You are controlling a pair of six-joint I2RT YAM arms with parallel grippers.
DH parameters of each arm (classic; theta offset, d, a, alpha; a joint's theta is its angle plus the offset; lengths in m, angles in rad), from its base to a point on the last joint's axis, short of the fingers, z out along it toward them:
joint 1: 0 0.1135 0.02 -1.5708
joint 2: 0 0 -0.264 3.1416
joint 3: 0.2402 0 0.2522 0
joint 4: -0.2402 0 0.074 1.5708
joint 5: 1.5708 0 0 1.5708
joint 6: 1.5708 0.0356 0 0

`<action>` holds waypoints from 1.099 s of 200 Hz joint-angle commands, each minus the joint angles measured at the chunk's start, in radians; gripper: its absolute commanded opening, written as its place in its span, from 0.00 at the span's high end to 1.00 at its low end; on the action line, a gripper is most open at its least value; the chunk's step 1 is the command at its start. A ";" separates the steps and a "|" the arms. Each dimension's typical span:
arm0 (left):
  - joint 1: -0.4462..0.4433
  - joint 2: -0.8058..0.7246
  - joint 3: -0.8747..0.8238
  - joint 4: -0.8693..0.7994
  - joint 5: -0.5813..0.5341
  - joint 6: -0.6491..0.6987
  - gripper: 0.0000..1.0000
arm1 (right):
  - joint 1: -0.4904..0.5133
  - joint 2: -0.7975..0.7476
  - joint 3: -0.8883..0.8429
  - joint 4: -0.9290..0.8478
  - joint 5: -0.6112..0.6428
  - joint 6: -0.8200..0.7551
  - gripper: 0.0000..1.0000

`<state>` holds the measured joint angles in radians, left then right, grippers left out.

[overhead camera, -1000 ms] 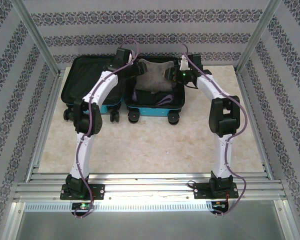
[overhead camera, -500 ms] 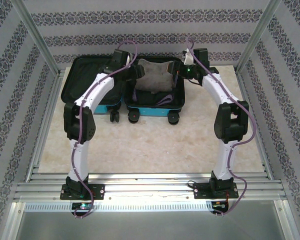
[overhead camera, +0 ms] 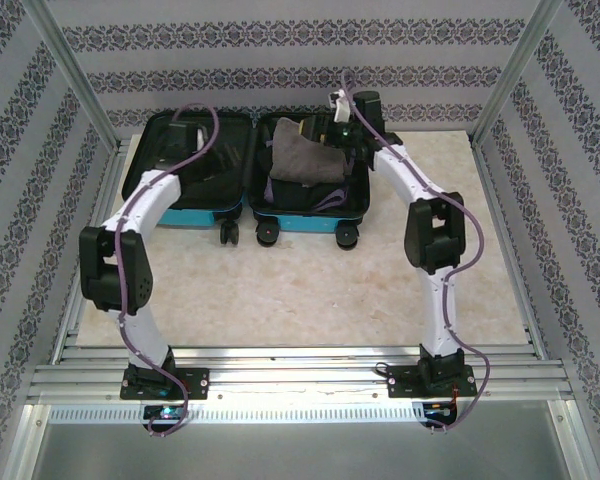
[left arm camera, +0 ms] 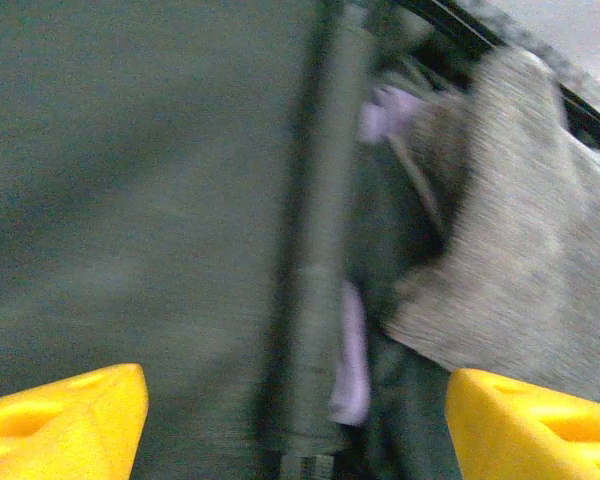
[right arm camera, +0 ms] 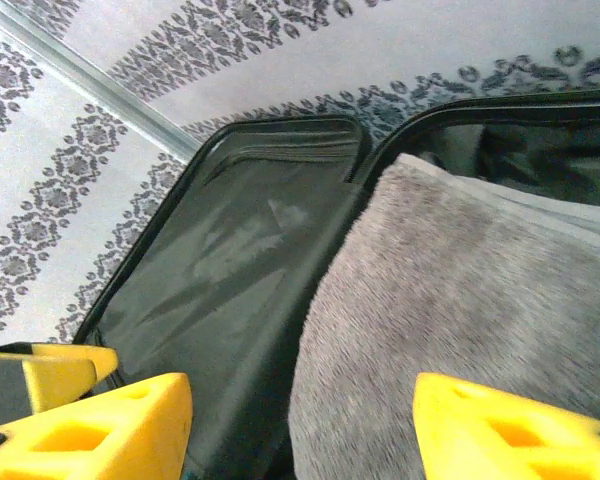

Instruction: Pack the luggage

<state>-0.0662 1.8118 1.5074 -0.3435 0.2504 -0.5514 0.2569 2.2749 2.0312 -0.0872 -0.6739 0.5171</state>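
The luggage [overhead camera: 302, 222] lies wide open at the far end of the desk [overhead camera: 310, 290], left half bare black lining [overhead camera: 180, 170], right half stacked with clothes [overhead camera: 315, 195] under a grey cloth [overhead camera: 305, 160] — spread flat, I'd say, so both halves can be reached from above. The left end effector [left arm camera: 300, 425] hangs over the luggage's bare left half, yellow fingers [left arm camera: 70, 420] spread with nothing between them, while the right end effector [right arm camera: 300, 430], jaws likewise apart and empty, hovers over the grey cloth in the luggage's right half, probably placed to tuck the pile down before the lid folds over.
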 commanded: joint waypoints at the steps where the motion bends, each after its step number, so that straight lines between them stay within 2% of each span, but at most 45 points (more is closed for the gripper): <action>1: 0.059 -0.062 -0.019 -0.013 -0.044 0.009 0.22 | 0.027 0.121 0.138 0.070 -0.045 0.068 0.40; 36: 0.167 -0.108 -0.059 -0.038 -0.060 0.016 0.22 | 0.041 0.233 0.277 -0.042 0.045 0.119 0.41; 59: 0.248 -0.124 -0.087 -0.034 -0.062 0.006 0.22 | 0.040 0.245 0.243 -0.069 0.104 0.130 0.41; 103: 0.355 -0.124 -0.067 -0.066 -0.167 0.052 0.20 | 0.034 0.222 0.158 -0.120 0.151 0.095 0.42; 138: 0.409 -0.062 -0.003 -0.098 -0.208 0.092 0.21 | 0.024 0.210 0.131 -0.093 0.096 0.090 0.42; 180: 0.440 0.040 0.079 -0.148 -0.212 0.137 0.26 | 0.024 0.075 0.015 0.002 0.031 0.075 0.42; 220: 0.448 0.136 0.171 -0.205 -0.186 0.200 0.32 | 0.021 -0.092 -0.074 -0.008 -0.009 0.012 0.42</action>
<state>0.3710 1.9015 1.6089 -0.4683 0.0586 -0.4240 0.2878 2.3245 2.0018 -0.0834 -0.6273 0.5900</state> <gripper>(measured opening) 0.698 0.584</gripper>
